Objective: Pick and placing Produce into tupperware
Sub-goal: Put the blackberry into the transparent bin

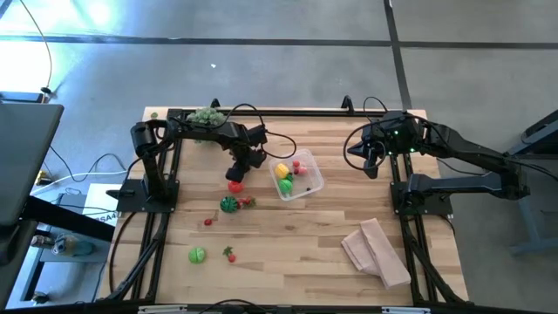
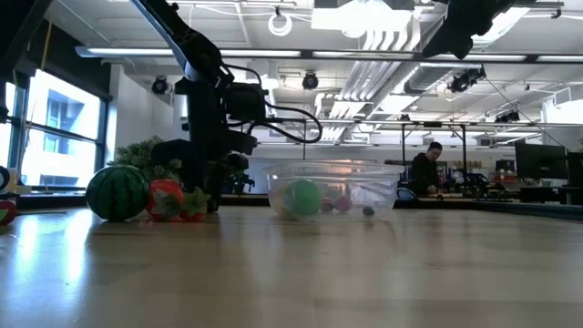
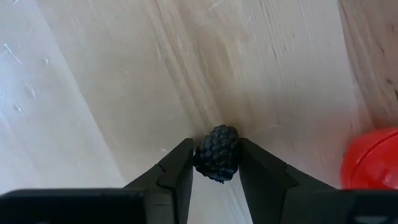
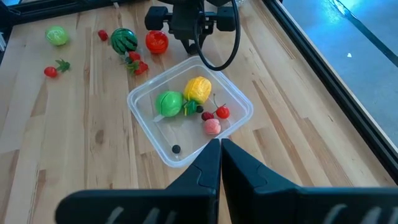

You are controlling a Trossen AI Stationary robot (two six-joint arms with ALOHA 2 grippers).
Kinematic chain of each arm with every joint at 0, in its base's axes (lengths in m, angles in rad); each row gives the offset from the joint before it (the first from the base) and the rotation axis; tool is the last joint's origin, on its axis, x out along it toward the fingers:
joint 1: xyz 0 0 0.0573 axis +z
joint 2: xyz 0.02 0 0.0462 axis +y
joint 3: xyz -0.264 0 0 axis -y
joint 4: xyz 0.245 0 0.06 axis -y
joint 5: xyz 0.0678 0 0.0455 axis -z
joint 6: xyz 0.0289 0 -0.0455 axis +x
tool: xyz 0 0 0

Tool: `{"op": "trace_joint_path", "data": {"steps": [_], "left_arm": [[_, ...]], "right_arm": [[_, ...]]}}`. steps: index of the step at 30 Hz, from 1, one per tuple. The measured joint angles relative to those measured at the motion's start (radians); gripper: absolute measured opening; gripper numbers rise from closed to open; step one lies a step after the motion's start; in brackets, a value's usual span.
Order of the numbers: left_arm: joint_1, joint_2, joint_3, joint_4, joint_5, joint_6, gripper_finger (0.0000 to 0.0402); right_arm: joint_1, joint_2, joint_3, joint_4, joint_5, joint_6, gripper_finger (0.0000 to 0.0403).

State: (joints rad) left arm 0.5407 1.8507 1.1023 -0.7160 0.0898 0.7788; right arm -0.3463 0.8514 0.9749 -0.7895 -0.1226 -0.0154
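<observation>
Wooden desk (image 1: 296, 231) under the lights, and the left gripper (image 3: 214, 163) is down near the middle of it, fingers (image 3: 174, 174) clamped on a small dark blackberry (image 3: 217, 153), right beside a red tomato (image 1: 235, 186). Just next door sits the tupperware (image 4: 149, 118), holding a yellow fruit (image 4: 197, 89), a green one (image 4: 168, 102), cherries and a pink piece. A little watermelon (image 1: 228, 204) and a green fruit (image 1: 197, 255) lie toward the left front corner. Right gripper (image 4: 220, 149) hangs over the back right side, fingers pressed together on nothing.
</observation>
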Motion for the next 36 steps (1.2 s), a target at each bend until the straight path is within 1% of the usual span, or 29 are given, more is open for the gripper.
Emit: {"op": "trace_joint_path", "data": {"steps": [8, 15, 19, 22, 26, 32, 36], "left_arm": [[0.0, 0.0, 0.0, -0.013, 0.007, 0.0, 0.0118], [0.0, 0.0, 0.0, -0.013, 0.009, -0.001, 0.0107], [0.0, -0.006, 0.001, -0.017, 0.051, -0.024, 0.0103], [0.0, -0.023, 0.016, -0.053, 0.097, -0.028, 0.0104], [0.0, -0.066, 0.038, -0.074, 0.136, -0.034, 0.0105], [0.0, -0.176, 0.086, -0.066, 0.205, -0.087, 0.0105], [0.003, -0.262, 0.126, -0.007, 0.271, -0.144, 0.0105]], "right_arm": [[0.0, 0.0, 0.0, 0.0, 0.0, 0.0, 0.0004], [0.0, 0.0, 0.0, 0.0, 0.0, 0.0, 0.0004], [0.0, 0.0, 0.0, 0.0, 0.0, 0.0, 0.0004], [0.0, 0.0, 0.0, 0.0, 0.0, 0.0, 0.0004], [0.0, 0.0, 0.0, 0.0, 0.0, 0.0, 0.0004], [0.0, 0.0, 0.0, 0.0, 0.0, 0.0, 0.0004], [0.0, 0.0, 0.0, 0.0, 0.0, 0.0, 0.0004]]}}
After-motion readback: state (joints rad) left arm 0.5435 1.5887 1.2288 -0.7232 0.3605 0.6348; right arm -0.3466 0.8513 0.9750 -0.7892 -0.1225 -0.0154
